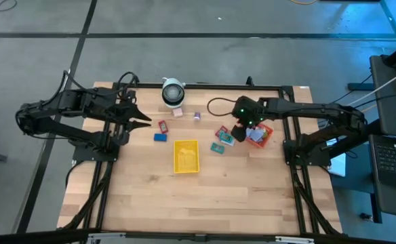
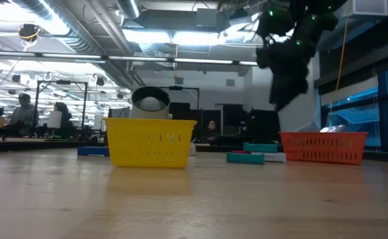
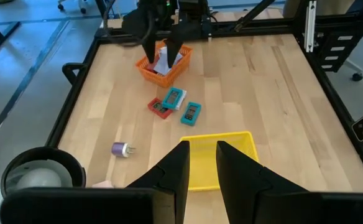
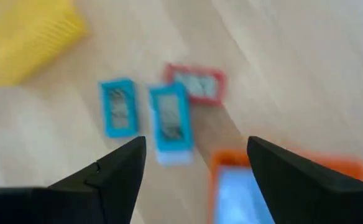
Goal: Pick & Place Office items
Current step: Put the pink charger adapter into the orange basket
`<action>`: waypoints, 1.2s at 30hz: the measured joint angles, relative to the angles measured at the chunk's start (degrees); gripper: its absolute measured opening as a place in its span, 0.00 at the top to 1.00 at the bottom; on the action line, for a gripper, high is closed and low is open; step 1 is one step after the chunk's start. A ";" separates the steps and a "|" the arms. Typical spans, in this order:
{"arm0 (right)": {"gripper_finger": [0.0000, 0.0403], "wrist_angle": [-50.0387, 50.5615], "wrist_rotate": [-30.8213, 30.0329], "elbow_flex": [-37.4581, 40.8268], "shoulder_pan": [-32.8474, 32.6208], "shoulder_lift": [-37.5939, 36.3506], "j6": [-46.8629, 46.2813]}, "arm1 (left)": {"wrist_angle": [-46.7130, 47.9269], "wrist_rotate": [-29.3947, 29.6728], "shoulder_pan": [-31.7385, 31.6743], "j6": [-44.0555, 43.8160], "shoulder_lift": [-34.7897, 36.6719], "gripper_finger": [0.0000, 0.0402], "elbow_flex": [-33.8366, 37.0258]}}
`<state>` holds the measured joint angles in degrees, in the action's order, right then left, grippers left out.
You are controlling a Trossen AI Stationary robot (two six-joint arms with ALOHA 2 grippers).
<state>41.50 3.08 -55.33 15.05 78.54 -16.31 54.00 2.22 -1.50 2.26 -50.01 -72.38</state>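
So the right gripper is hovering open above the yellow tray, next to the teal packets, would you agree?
Not quite: the right gripper hovers open at the red-orange tray, as the high view shows. The teal packets do lie beside it. The yellow tray sits apart, mid-table.

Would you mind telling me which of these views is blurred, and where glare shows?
Right wrist view: blurred throughout, the teal packets and orange tray smeared. Low view: bright ceiling lights glare, leaving the right pincer a dark silhouette. High and left wrist views: evenly lit, sharp.

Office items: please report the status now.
Right end effector open, empty, above orange tray. Left end effector idle by the left edge. Teal packets loose beside tray. Nothing in the way.
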 joint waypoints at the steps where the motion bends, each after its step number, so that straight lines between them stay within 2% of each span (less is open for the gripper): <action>1: 0.29 -2.14 0.22 -0.01 -0.96 0.05 0.66 | 0.00 0.02 0.00 0.00 -0.22 0.81 0.00; 4: 0.29 -7.82 0.57 -0.09 -3.92 1.25 2.14 | 0.33 2.21 0.00 -0.02 -0.63 0.81 0.00; 7: 0.29 -11.32 0.57 -0.09 -6.02 2.66 1.42 | 2.26 6.93 -0.87 0.00 -1.55 0.81 0.00; 10: 0.29 -13.22 -0.07 -0.09 -6.99 2.93 -5.78 | 4.36 8.11 -4.58 -0.03 -3.64 0.81 0.00; 13: 0.29 -15.21 -0.18 -0.05 -7.69 2.20 -11.73 | 9.94 4.64 -9.83 -0.07 -7.08 0.81 0.00; 17: 0.29 -23.02 -1.48 -0.04 -9.26 -0.29 -16.85 | 18.38 -2.18 -14.48 0.09 -11.05 0.81 0.07; 19: 0.29 -26.25 -2.99 -0.09 -9.92 -1.30 -18.62 | 18.77 -7.42 -15.43 0.31 -11.85 0.81 0.07; 21: 0.29 -27.34 -5.13 -0.09 -10.36 -2.48 -19.02 | 16.92 -10.09 -15.43 0.86 -12.13 0.81 0.07; 25: 0.29 -27.47 -9.04 -0.09 -11.18 -4.43 -19.61 | 12.11 -10.95 -11.16 1.24 -12.27 0.81 0.07; 26: 0.29 -27.74 -9.52 -0.09 -11.44 -4.78 -19.77 | 11.81 -10.37 -10.27 1.25 -12.29 0.81 0.07; 29: 0.29 -29.16 -10.57 -0.09 -12.55 -5.76 -20.16 | 11.76 -1.06 -8.79 0.70 -12.18 0.81 2.10; 31: 0.29 -29.32 -11.45 -0.09 -13.63 -6.18 -20.62 | 11.36 2.90 -7.43 0.57 -11.88 0.81 5.41; 33: 0.29 -29.59 -12.26 -0.09 -14.86 -6.31 -20.75 | 9.81 4.32 -5.89 0.50 -11.68 0.81 9.08; 36: 0.29 -29.54 -13.90 -0.07 -16.98 -6.56 -21.08 | 7.19 12.05 -4.11 0.69 -13.07 0.81 15.26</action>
<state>11.96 -10.82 -55.40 -1.93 71.99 -37.39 61.19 14.26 -5.61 2.95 -63.08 -57.12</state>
